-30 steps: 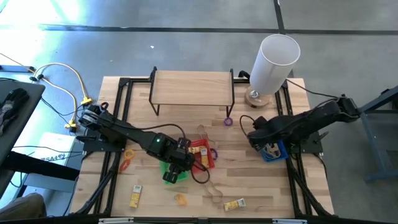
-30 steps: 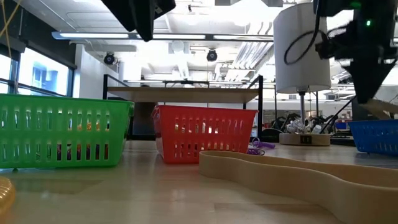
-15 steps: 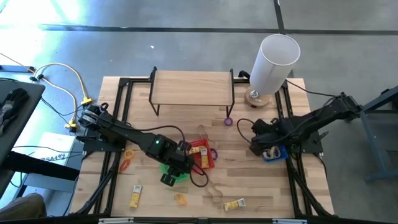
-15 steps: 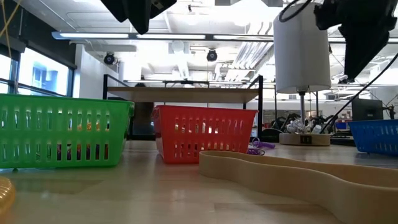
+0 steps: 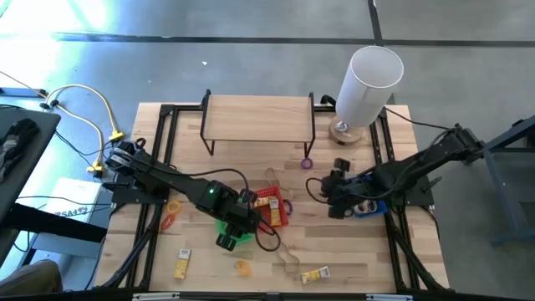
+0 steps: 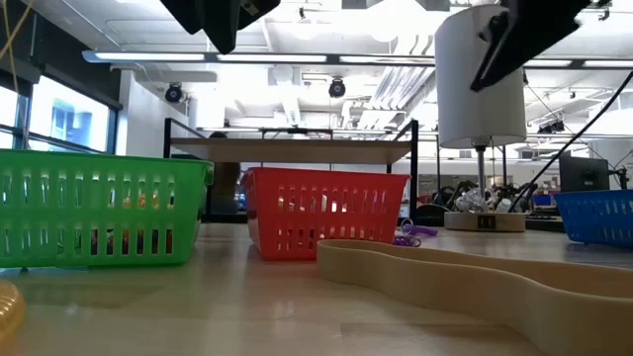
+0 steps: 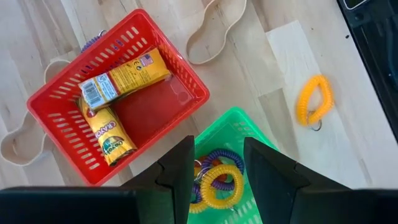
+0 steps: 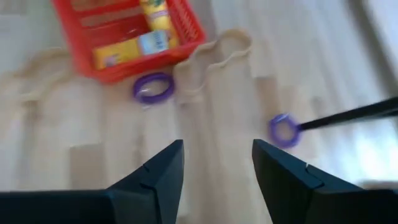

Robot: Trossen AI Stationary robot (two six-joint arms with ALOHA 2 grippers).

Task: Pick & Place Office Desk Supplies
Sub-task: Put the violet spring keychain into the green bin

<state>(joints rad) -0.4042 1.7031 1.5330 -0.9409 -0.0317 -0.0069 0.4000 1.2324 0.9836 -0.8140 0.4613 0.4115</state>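
Observation:
My left gripper (image 7: 217, 146) hangs open and empty over the green basket (image 7: 236, 134), which holds purple and yellow rings (image 7: 214, 177). Beside it stands the red basket (image 5: 272, 207), with two yellow packets (image 7: 121, 78) lying on its floor. My right gripper (image 8: 217, 149) is open and empty too. It hovers over bare wood between the red basket and the blue basket (image 5: 370, 206). Ahead of it on the table lie two purple rings (image 8: 152, 87) (image 8: 283, 129) and a tan rubber band (image 8: 211, 53).
Near the front edge lie yellow packets (image 5: 181, 263) (image 5: 315, 274), a tan band (image 5: 288, 261) and an orange coil ring (image 7: 314, 99). A wooden shelf (image 5: 259, 117) and a tall white cylinder (image 5: 368, 84) stand at the back.
My right gripper has left the spot over the blue basket and gone toward the table's middle, rising a little. It has rolled about its own line, and it stays open.

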